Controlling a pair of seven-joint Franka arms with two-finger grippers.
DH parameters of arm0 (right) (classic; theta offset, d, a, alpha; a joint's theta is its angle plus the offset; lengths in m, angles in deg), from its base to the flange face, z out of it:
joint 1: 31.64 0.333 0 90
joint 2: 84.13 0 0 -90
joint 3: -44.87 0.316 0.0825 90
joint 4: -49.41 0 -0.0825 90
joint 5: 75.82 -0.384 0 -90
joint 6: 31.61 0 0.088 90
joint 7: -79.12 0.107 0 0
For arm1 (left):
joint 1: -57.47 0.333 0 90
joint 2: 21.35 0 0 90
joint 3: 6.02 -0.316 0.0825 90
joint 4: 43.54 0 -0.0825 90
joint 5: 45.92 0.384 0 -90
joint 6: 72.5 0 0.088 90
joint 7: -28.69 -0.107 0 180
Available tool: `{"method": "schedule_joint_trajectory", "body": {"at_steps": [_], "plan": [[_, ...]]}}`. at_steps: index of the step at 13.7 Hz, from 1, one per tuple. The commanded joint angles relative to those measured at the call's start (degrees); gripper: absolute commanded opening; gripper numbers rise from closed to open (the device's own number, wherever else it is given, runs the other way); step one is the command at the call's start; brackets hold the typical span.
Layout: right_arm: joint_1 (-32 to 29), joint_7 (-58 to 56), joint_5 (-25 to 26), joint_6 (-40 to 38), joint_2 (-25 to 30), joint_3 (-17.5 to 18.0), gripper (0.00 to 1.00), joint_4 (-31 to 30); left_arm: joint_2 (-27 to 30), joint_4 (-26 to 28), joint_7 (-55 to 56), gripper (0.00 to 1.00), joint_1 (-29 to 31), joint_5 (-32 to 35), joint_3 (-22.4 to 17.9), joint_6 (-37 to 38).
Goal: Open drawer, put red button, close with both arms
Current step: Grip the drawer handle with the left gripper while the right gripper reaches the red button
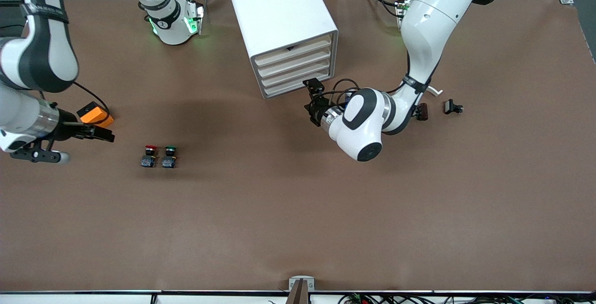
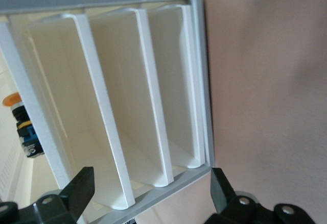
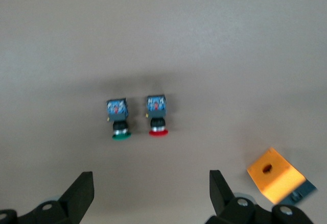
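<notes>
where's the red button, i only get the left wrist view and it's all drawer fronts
observer: The red button stands on the table toward the right arm's end, nearer to the front camera than the cabinet.
operator: anything close to it
observer: The green button stands right beside it, on the side toward the left arm's end.
operator: and the right hand
observer: The right hand is open and empty, over the table near the orange cube, facing both buttons.

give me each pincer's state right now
Left pincer: open, empty, in front of the white boxy four-drawer cabinet.
Right pincer: open, empty, beside the orange cube.
</notes>
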Motion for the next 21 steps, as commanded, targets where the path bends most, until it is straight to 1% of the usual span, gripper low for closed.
{"method": "schedule_joint_trajectory", "body": {"at_steps": [1, 2, 3, 4, 5, 6, 7, 10, 12, 14, 15, 17, 19, 20, 21], "plan": [[0.2, 1.21, -0.66, 13.34, 1.23, 0.37, 1.0, -11.04, -1.3, -0.9, 2.93, 1.0, -2.54, -2.35, -0.16, 0.92], [0.64, 1.21, -0.75, 18.09, 1.15, 0.37, 1.0, -14.12, -2.0, -0.81, 3.89, 1.0, -2.72, -3.14, -0.16, 0.92], [1.34, 1.73, -0.75, 22.06, 0.62, 0.37, 1.0, -16.33, -2.1, -0.81, 4.07, 0.94, -3.33, -3.85, -0.16, 1.36], [1.95, 2.95, -0.75, 24.71, -1.12, 0.37, 1.0, -17.31, -2.53, -0.81, 4.08, 0.89, -3.77, -4.72, -0.16, 2.32], [2.57, 4.18, -0.75, 26.74, -3.05, 0.37, 1.0, -17.49, -3.23, -0.81, 3.9, 0.79, -3.87, -5.08, -0.16, 3.2], [3.88, 5.5, -0.67, 28.15, -4.9, 0.37, 1.0, -17.41, -3.94, -0.81, 3.73, 0.76, -4.21, -5.17, -0.16, 3.9], [4.94, 5.95, -0.66, 29.73, -6.31, 0.28, 1.0, -17.41, -4.2, -0.72, 3.64, 0.76, -4.83, -5.35, -0.07, 4.61], [5.47, 6.04, -0.66, 33.77, -9.92, 0.28, 1.0, -17.14, -4.91, -0.63, 3.64, 0.76, -6.32, -5.96, -0.07, 5.58], [5.04, 5.6, -0.66, 34.49, -10.63, 0.28, 1.0, -16.97, -4.91, -0.63, 3.64, 0.76, -6.68, -6.05, -0.16, 6.54], [4.69, 5.34, -0.58, 34.58, -10.89, 0.19, 1.0, -16.71, -5.0, -0.63, 3.72, 0.66, -6.68, -6.05, -0.07, 7.16], [4.34, 5.16, -0.58, 34.67, -11.42, 0.19, 1.0, -16.36, -4.91, -0.63, 3.81, 0.56, -6.68, -6.4, -0.07, 7.25], [3.28, 4.64, -0.23, 34.84, -12.73, 0.19, 1.0, -15.57, -4.91, -0.72, 3.9, 0.43, -6.5, -6.84, -0.16, 7.51], [2.93, 4.19, -0.23, 35.89, -13.88, 0.19, 1.0, -15.21, -4.91, -0.81, 3.81, 0.16, -6.42, -6.84, -0.16, 7.6], [3.01, 4.19, -0.14, 37.03, -14.67, 0.19, 1.0, -15.21, -4.91, -0.81, 3.81, 0.07, -6.5, -6.84, -0.16, 7.6], [3.01, 4.11, -0.14, 38.0, -15.54, 0.19, 1.0, -15.21, -4.91, -0.89, 3.9, 0.0, -6.5, -6.84, -0.16, 7.6]]}}
